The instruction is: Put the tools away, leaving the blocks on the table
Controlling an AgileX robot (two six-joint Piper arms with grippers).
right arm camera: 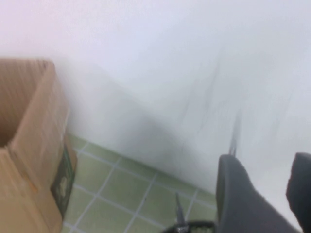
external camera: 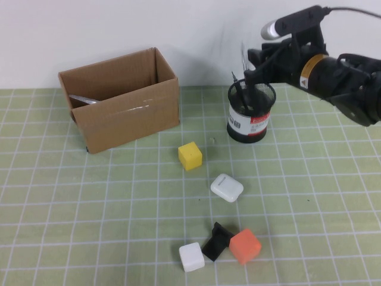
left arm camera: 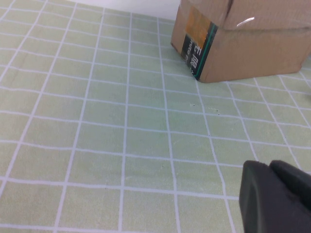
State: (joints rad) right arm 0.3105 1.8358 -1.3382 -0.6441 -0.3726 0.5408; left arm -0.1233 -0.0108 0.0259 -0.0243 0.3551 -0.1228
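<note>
A black mesh pen holder (external camera: 250, 114) stands at the back right of the table (external camera: 71, 208). Silver scissor blades (external camera: 243, 58) and a thin metal-tipped driver (external camera: 234, 77) stick up out of it; the thick screwdriver does not show. My right gripper (external camera: 257, 70) hangs just above the holder, open and empty (right arm camera: 265, 165). The holder's rim (right arm camera: 194, 226) and the driver tip (right arm camera: 179, 211) show below it. The yellow block (external camera: 190, 155), white block (external camera: 191, 257) and orange block (external camera: 244, 246) lie on the mat. My left gripper (left arm camera: 272, 167) is shut, low over bare mat.
An open cardboard box (external camera: 119, 107) stands at the back left with something silvery (external camera: 83, 99) inside; it also shows in the left wrist view (left arm camera: 252, 43). A white rounded case (external camera: 227, 187) and a black wedge (external camera: 216, 241) lie among the blocks.
</note>
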